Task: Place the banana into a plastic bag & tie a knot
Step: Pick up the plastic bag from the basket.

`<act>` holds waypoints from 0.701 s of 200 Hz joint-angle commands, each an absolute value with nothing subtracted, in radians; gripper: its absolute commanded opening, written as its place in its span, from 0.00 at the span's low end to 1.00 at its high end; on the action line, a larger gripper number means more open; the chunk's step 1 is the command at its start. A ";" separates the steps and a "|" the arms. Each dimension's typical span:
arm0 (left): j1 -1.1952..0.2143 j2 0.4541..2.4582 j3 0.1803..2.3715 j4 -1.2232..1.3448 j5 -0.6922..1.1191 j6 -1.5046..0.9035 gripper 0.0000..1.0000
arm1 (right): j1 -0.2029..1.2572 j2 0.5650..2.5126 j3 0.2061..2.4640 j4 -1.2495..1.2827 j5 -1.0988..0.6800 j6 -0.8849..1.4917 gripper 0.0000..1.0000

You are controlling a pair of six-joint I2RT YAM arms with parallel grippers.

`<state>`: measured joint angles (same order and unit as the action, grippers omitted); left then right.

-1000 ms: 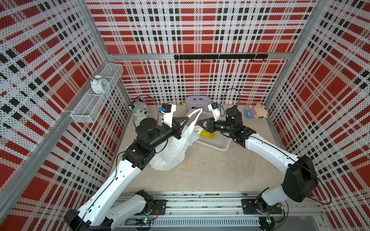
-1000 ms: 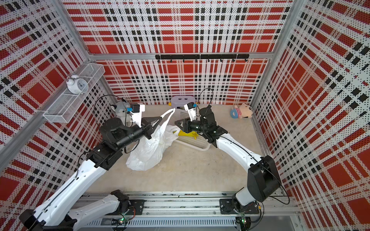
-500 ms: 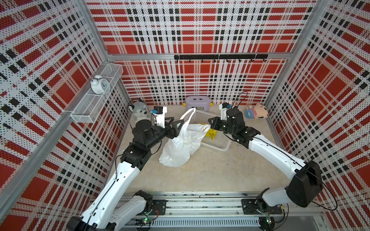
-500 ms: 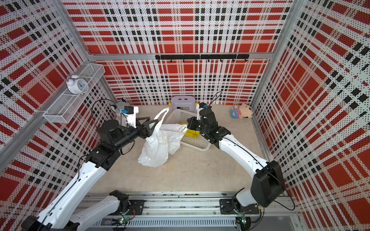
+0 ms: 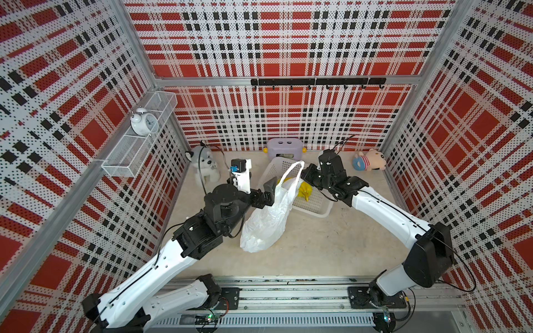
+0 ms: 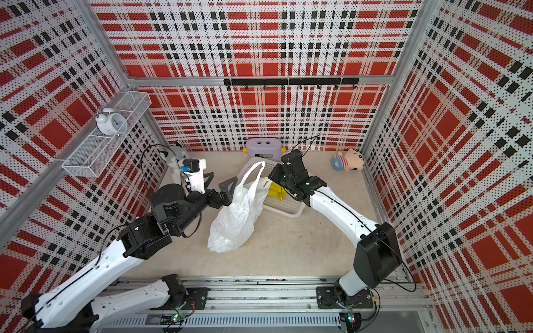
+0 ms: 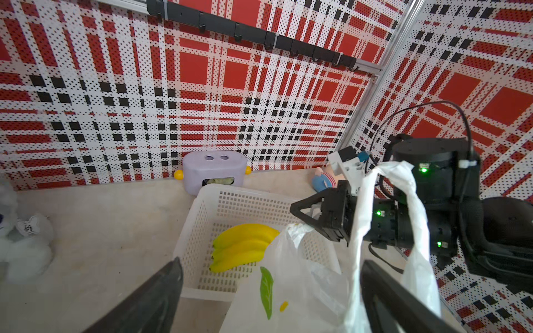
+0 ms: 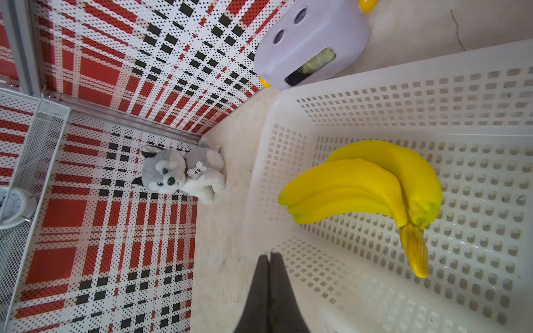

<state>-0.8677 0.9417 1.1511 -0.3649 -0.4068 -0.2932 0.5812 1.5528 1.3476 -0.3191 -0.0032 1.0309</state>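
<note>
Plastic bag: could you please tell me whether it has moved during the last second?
Yes; the plastic bag has shifted toward the white basket, which stayed put.

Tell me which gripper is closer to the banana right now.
Right. The right gripper, shut, hovers at the white basket's edge, close beside the banana. The left gripper, open, stands outside the basket by the plastic bag, farther off.

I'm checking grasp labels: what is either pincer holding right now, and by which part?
The plastic bag, it seems, by a handle. The left pincer gapes beside the plastic bag; the right pincer is shut on it by the white lattice basket.
</note>
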 commanded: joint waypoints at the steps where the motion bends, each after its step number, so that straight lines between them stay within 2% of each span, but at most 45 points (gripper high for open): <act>1: -0.961 0.965 1.205 -0.440 -0.612 -0.316 0.98 | 0.609 1.582 1.404 -0.408 0.074 1.082 0.00; 46: -1.170 1.075 1.317 -0.461 -0.769 -0.329 0.98 | 0.626 1.645 1.494 -0.481 0.111 1.114 0.00; 69: -1.209 1.167 1.380 -0.524 -0.836 -0.364 0.98 | 0.632 1.664 1.516 -0.489 0.113 1.121 0.00; 109: -1.176 1.282 1.409 -0.637 -0.976 -0.489 0.98 | 0.635 1.667 1.521 -0.489 0.104 1.123 0.00; 132: -1.046 1.269 1.379 -0.662 -0.963 -0.556 1.00 | 0.634 1.653 1.506 -0.486 0.100 1.119 0.00; 140: -0.988 1.244 1.343 -0.636 -0.924 -0.558 0.95 | 0.634 1.641 1.495 -0.479 0.098 1.118 0.00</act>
<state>-1.1168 1.2980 1.3777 -0.6048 -0.8974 -0.4774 0.6281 1.6577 1.4982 -0.4732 0.0902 1.1194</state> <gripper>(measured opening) 0.989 0.046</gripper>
